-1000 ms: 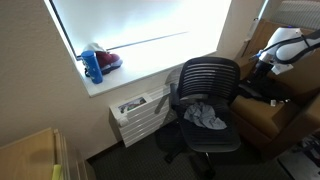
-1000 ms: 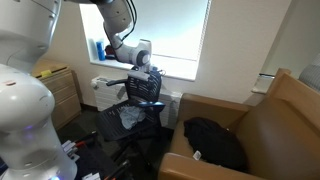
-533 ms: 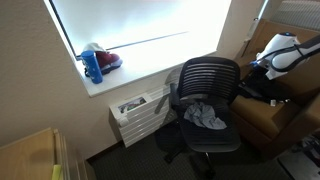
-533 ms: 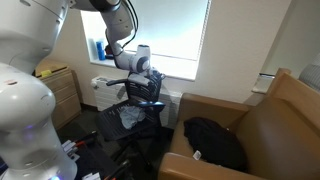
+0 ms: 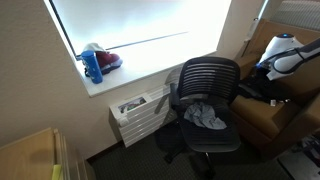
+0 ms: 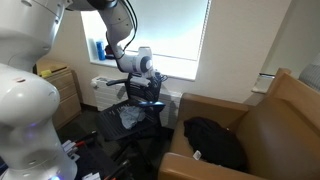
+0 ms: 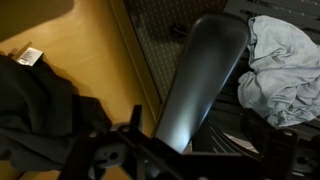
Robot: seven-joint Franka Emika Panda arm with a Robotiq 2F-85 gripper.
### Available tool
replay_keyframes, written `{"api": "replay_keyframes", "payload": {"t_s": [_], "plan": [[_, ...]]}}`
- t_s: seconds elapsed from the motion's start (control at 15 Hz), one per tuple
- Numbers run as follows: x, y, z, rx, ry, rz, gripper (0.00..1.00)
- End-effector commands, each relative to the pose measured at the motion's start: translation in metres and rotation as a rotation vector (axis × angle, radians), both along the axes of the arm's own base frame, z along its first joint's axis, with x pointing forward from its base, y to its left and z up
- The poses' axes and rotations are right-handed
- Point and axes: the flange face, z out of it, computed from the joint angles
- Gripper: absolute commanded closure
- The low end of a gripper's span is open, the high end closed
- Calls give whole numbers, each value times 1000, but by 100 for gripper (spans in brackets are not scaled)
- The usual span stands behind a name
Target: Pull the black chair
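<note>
The end effector [image 6: 146, 86] hangs over the black chair [image 5: 208, 88] at its armrest [image 7: 205, 75], which runs lengthwise ahead; its fingers are fully open.

In an exterior view, the camera stood high and well back, looking down at the window [image 5: 140, 25] wall with the black chair [image 5: 208, 105] centred. In an exterior view, the camera sat close beside the robot's white body [image 6: 25, 100], facing the window across the brown armchair [image 6: 250, 125]. Both exterior views shared the chair and the window. The wrist view looked closely down on the chair's armrest [image 7: 205, 85] and the grey cloth [image 7: 285, 60].
</note>
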Motion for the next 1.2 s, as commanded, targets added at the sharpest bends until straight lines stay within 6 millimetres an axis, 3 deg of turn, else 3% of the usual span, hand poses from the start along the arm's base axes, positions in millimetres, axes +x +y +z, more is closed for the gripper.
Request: {"api": "replay_keyframes", "payload": {"t_s": [0.0, 0.53, 0.8, 1.13], "plan": [[1, 0, 1, 2, -2, 1, 0], [-1, -4, -20, 76, 84, -100, 0], [-6, 0, -17, 74, 72, -88, 0], [2, 9, -62, 160, 162, -121, 0]]}}
